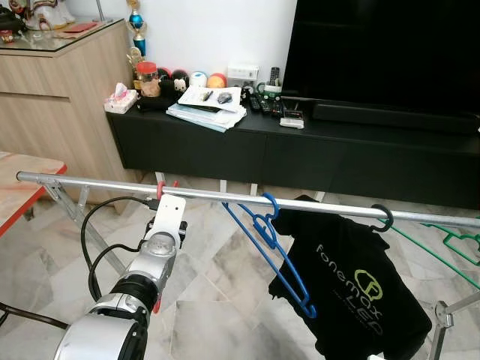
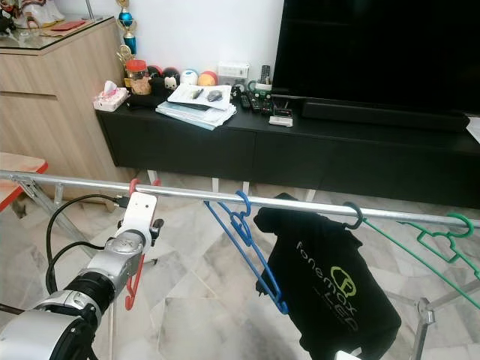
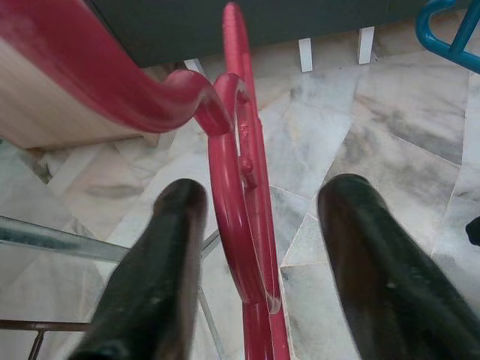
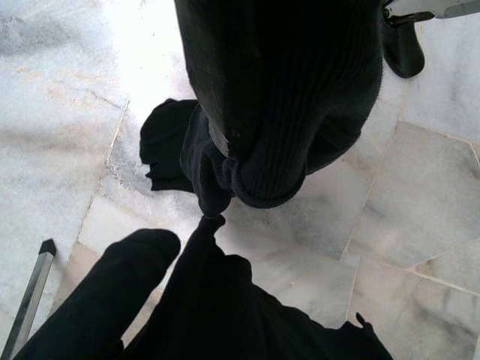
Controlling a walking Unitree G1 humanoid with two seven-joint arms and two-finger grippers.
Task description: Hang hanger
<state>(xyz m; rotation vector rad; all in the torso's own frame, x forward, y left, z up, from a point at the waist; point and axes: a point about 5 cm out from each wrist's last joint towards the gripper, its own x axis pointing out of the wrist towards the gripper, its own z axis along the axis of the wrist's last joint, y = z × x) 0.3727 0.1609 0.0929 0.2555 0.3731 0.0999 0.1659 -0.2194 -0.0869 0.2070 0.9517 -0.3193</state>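
Note:
A red hanger (image 1: 160,187) has its hook over the silver rail (image 1: 90,182) of a drying rack, and its body hangs down beside my left arm. My left gripper (image 3: 262,191) is raised to the rail and stands open, its two black fingers either side of the red hook with a gap on each side. A blue hanger (image 1: 266,225) and a black T-shirt (image 1: 352,285) on a black hanger hang further right on the same rail. In the right wrist view one black finger (image 4: 112,300) shows low down, against black cloth (image 4: 277,97) over the marble floor.
A green hanger (image 1: 457,240) hangs at the rail's right end. Behind the rack stand a low black TV console (image 1: 300,150) with papers and remotes, a large TV (image 1: 390,52) and a wooden cabinet (image 1: 60,97). An orange-edged table (image 1: 22,191) sits at the left.

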